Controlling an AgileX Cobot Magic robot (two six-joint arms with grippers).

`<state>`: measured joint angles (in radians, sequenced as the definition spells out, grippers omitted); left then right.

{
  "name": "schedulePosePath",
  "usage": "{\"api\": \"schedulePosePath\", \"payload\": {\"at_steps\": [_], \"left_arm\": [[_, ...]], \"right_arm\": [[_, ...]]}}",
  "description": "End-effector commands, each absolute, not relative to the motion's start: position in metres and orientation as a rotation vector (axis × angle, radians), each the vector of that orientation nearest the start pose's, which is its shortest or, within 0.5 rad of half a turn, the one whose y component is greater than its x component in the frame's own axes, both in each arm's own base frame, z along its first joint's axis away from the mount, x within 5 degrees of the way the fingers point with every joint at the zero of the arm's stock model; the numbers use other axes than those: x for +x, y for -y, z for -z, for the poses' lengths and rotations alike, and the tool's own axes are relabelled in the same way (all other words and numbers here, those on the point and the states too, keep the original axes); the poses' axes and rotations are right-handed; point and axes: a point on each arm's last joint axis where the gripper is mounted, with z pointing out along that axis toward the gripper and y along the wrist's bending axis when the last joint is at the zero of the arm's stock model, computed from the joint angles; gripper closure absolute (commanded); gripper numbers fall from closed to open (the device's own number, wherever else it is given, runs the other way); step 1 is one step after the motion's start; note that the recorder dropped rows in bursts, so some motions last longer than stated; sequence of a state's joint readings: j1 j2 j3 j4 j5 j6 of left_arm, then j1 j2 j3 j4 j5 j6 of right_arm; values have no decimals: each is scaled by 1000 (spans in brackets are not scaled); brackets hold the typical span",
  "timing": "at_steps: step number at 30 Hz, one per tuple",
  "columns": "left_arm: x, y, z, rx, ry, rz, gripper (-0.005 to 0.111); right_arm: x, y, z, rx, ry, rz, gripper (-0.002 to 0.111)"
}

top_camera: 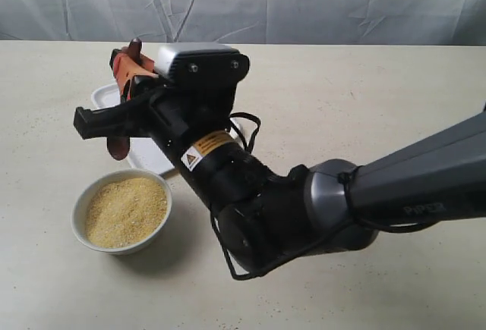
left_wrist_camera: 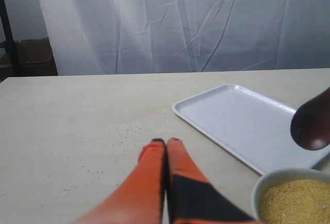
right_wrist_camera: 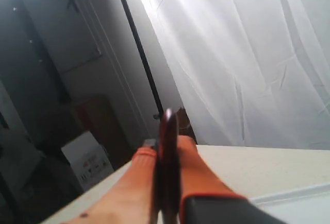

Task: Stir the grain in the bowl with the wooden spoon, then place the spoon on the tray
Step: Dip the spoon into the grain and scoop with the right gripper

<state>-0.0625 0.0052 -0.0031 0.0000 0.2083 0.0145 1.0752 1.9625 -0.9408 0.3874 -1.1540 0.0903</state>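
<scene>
My right gripper reaches across to the left and is shut on the wooden spoon, which it holds in the air. The handle stands up between the orange fingers, and the dark oval end hangs over the tray's near part, just past the bowl. The white bowl holds a mound of yellow grain. Most of the white tray is hidden behind the arm. In the left wrist view, my left gripper is shut and empty, well above the table, beside the tray, bowl and spoon end.
Loose grains lie scattered on the beige table ahead of the left gripper. A white curtain hangs behind the table. The right arm's dark body stretches over the middle of the table.
</scene>
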Motion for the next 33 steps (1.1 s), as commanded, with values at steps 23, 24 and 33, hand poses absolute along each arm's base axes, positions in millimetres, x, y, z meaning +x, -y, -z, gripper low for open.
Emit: {"api": "schedulePosePath", "payload": {"at_steps": [23, 24, 33], "left_arm": [[56, 3, -195, 60, -1683, 40, 107], [56, 3, -195, 60, -1683, 40, 107], [56, 3, -195, 60, -1683, 40, 107]], "right_arm": [[205, -346, -142, -572, -1712, -827, 109], [205, -346, -143, -561, -1714, -839, 109], [205, -348, -156, -460, -1615, -966, 109]]}}
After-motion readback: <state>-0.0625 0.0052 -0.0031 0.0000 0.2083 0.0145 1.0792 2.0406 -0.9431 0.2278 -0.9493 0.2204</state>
